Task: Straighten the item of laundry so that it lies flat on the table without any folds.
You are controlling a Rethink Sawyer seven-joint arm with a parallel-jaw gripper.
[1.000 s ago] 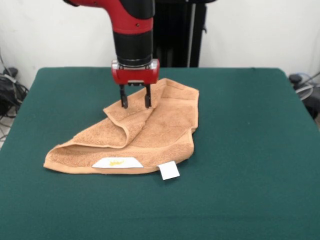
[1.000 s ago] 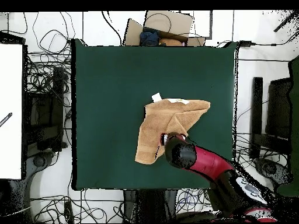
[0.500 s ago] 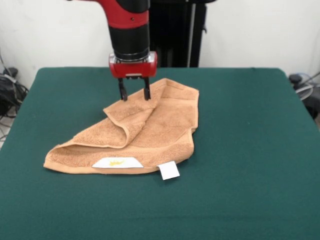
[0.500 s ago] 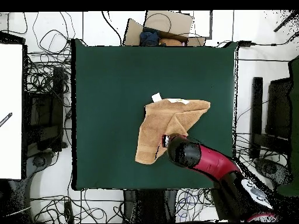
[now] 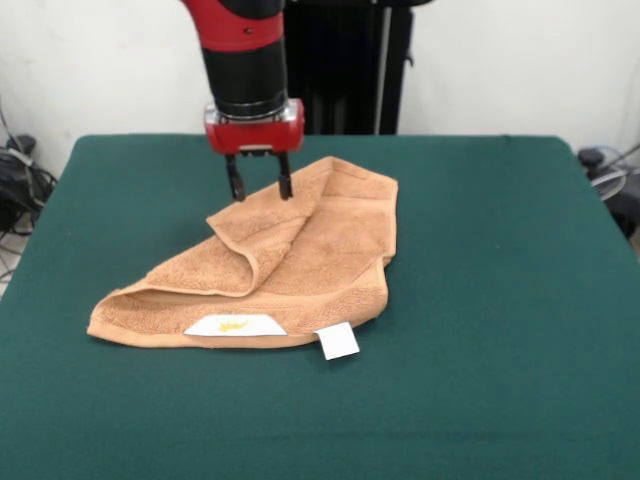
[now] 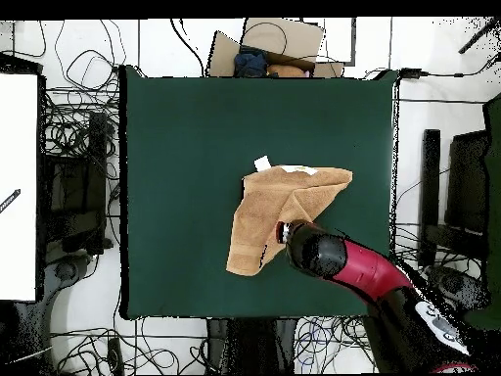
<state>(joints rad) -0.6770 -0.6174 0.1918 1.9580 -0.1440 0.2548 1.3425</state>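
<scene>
The orange towel point(image 5: 270, 265) lies mid-table point(image 5: 500, 300), still folded over itself, tags at its near edge. My gripper point(image 5: 259, 186) has risen off the fold and drifted aside, fingers apart, holding nothing. No flattening gained; I judge a fresh grasp is needed.

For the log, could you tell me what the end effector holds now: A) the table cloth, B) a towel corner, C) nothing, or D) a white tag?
C: the end effector is open and empty, its fingertips just above the folded towel.
</scene>
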